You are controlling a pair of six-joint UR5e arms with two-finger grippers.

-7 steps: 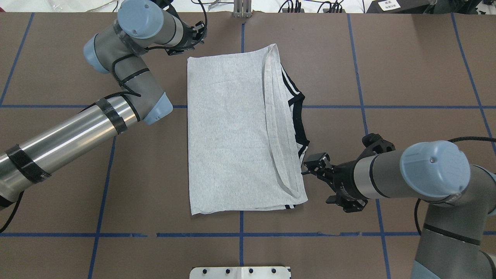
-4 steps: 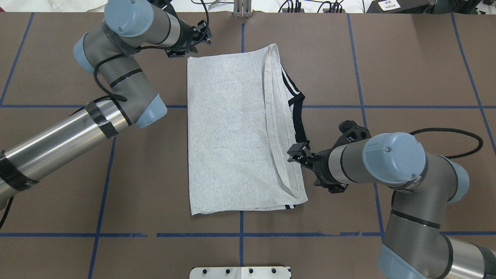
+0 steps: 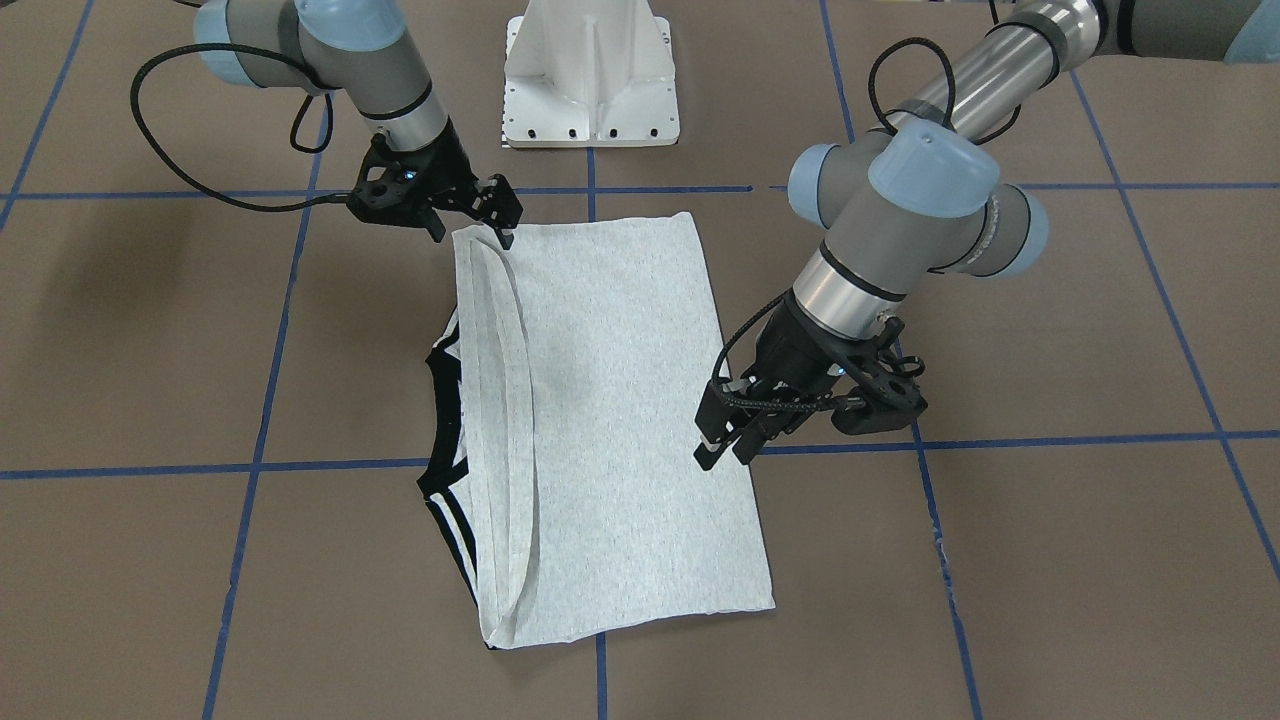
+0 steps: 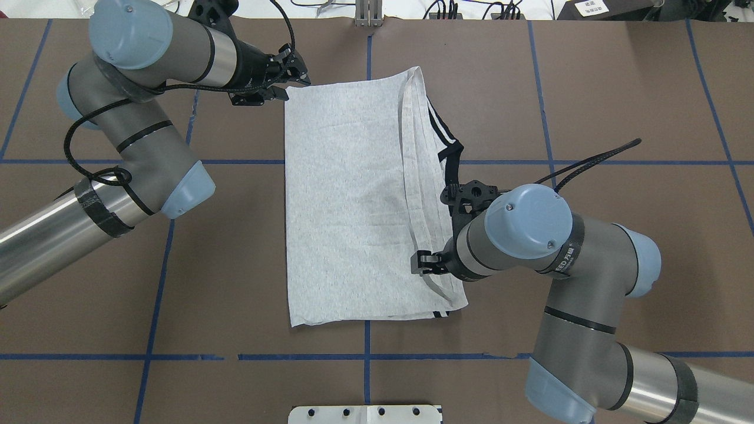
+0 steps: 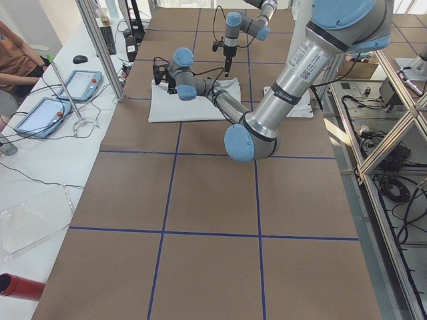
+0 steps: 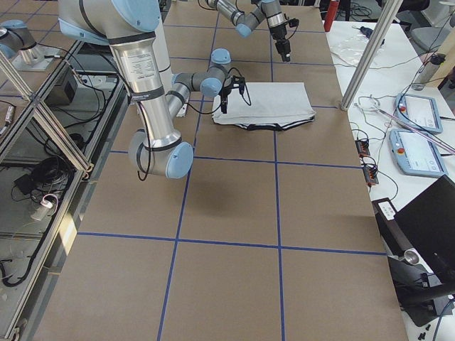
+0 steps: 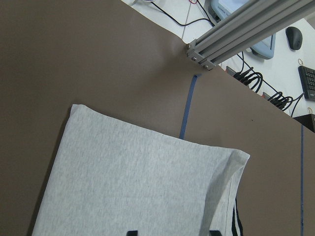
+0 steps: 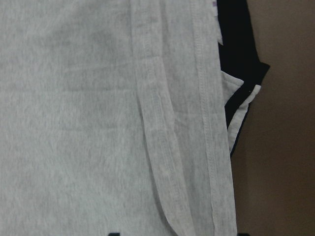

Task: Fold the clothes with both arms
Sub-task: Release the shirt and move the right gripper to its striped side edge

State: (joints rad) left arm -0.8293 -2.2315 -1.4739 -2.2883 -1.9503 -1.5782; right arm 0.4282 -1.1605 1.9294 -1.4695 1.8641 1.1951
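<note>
The grey T-shirt [image 4: 347, 200] lies folded into a long rectangle, plain side up, on the brown table. Its black collar [image 4: 452, 176] and striped shoulders stick out along the right edge, beside the doubled hem. The print is hidden. My left gripper [image 4: 291, 82] stands open just off the shirt's far left corner and looks raised in the front view [image 3: 725, 455]. My right gripper [image 4: 423, 263] is open above the hem strip near the shirt's near right corner [image 3: 472, 232]. Each wrist view shows shirt cloth [image 7: 133, 191] [image 8: 74, 123] between two spread finger tips, with nothing gripped.
The white pedestal base [image 3: 590, 100] stands at the robot's side of the table. Blue tape lines [image 4: 365, 356] cross the brown surface. An aluminium post [image 4: 368, 15] and cables line the far edge. A side bench holds tablets [image 5: 40, 113], with a person seated there.
The right gripper has moved left, from off the shirt's right edge to over the hem strip. The left arm's elbow swung left, and its gripper came closer to the far left corner.
</note>
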